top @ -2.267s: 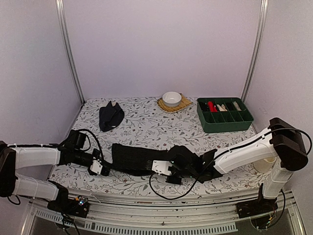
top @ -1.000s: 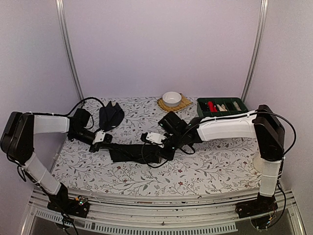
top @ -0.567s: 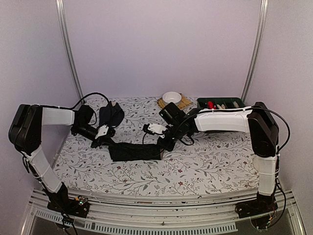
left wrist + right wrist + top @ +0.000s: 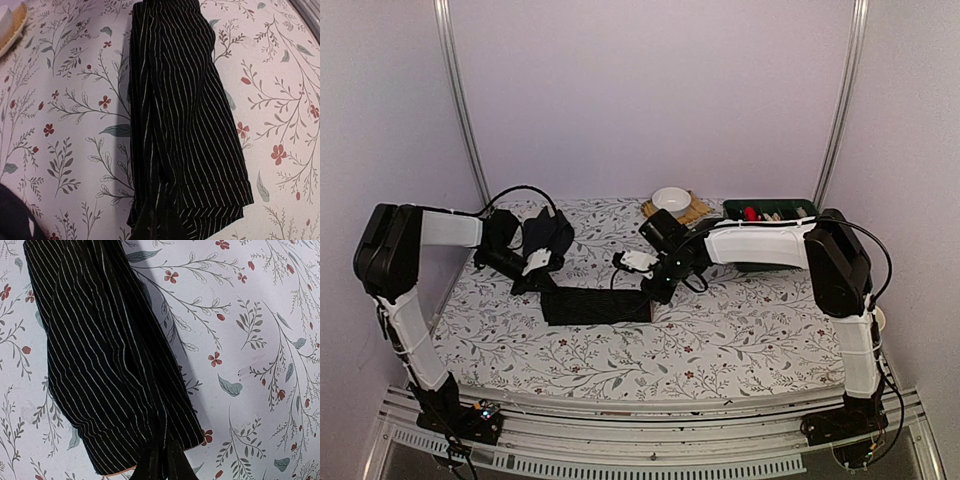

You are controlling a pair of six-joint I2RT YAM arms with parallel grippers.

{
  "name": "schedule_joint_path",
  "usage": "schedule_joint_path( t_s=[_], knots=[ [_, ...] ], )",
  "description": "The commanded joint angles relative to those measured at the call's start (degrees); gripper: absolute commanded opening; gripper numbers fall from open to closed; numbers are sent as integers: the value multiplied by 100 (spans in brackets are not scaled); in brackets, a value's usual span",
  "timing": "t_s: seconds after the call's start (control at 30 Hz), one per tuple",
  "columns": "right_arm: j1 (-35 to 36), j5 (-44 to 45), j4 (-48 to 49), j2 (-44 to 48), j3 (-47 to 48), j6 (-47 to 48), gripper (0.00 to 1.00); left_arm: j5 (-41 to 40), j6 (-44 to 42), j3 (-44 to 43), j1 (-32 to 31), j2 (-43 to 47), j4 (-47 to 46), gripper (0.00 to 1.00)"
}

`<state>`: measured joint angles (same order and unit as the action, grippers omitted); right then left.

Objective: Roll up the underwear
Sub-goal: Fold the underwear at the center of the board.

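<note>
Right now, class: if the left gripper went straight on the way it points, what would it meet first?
The left gripper would run along the striped underwear it pinches; what it would meet past that I can't tell, depth unclear.

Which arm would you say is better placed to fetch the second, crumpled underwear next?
Left, I'd say: the crumpled underwear lies right beside the left gripper, while the right gripper pinches the far end of the folded underwear.
</note>
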<state>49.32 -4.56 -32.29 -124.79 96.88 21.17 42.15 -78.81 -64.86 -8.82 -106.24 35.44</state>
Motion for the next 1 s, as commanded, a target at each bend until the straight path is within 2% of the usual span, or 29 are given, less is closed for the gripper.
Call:
schedule_joint_path(
  t_s=[0.0,0.37,0.5,0.57,0.67,0.77,0.97],
  knots=[
    [-62,289,-98,-216,309,45,6,-181,210,-168,20,-136,51,0],
    [-60,657,-275,-556,727,72,9,-802,713,-139,-180,-345,-525,0],
    [-56,937,-228,-679,808,24,11,-970,878,-67,-199,-358,-806,6],
    [-57,1041,-203,-720,846,-35,15,-1026,973,-62,-201,-378,-903,10],
    [-63,1174,-164,-718,850,-94,31,-1069,1090,-39,-206,-352,-1044,22],
    [-63,1283,-153,-656,837,-122,39,-1150,1255,52,-202,-255,-1281,27],
    [-52,1541,-75,-283,720,-243,45,-1343,1771,263,-152,137,-1929,32]
  ],
)
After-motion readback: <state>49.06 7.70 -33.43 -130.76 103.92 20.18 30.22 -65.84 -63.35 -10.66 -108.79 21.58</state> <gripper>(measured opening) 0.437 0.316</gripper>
